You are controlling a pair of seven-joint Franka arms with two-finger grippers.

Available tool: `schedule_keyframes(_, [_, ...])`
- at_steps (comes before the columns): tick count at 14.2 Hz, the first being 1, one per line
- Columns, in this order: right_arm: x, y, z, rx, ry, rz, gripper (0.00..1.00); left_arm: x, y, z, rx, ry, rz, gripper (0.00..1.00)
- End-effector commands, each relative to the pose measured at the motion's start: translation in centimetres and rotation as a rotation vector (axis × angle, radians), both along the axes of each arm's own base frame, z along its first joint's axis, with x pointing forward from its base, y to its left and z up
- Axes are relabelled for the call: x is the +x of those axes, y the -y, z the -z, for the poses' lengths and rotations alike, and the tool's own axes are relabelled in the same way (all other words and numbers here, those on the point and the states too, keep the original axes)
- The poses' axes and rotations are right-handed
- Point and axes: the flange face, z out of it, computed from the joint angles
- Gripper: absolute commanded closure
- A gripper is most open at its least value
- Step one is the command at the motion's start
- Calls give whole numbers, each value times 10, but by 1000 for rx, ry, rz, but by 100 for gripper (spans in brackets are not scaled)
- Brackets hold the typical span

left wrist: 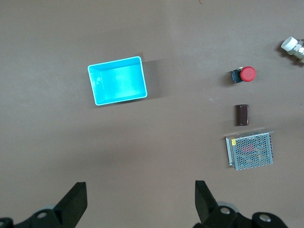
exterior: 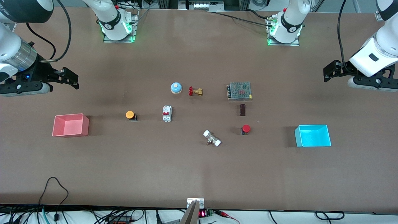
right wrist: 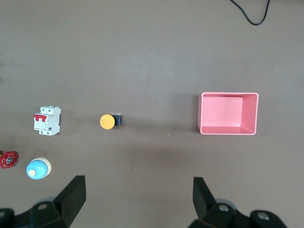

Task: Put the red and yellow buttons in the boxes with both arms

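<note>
Landmark: white two-pole circuit breaker with red switches, standing near the middle of the brown table.
Yellow button: small push button with an orange-yellow round cap on a black base, beside the breaker toward the right arm's end of the table, standing upright, cap facing up.
Pink box: open pink-red plastic bin, from the breaker past the yellow button at the right arm's end; nothing in it.
Red button: like push button with a red cap, from the breaker toward the left arm's end and slightly nearer the front camera, also standing upright.
Cyan box: open cyan-blue plastic bin, past the red button at the left arm's end; nothing in it.
Right gripper: fingers spread wide, nothing held, up over the table edge at its own end.
Left gripper: fingers spread wide, nothing held, up over its own end.
Key relation: each button lies between its nearer gripper and the breaker, so the right arm is nearer the yellow, the left nearer the red.
Judgement: both pickups not yet begun; each arm likely must reach inward toward the breaker and descend.
</note>
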Motion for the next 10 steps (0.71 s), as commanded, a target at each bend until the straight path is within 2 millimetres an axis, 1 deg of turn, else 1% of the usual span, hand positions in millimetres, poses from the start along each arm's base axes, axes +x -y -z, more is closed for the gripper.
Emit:
schedule_keyframes(1, [2, 2, -6, -11, -4, 8, 0, 3, -1, -6, 16, -5, 12, 0])
schedule_keyframes(8, [2, 1, -5, -11, -5, -3, 0, 3, -2, -6, 16, -5, 7, 0])
schedule_keyframes(10, [6, -1, 5, -10, -24, -6, 0, 3, -1, -6, 16, -5, 7, 0])
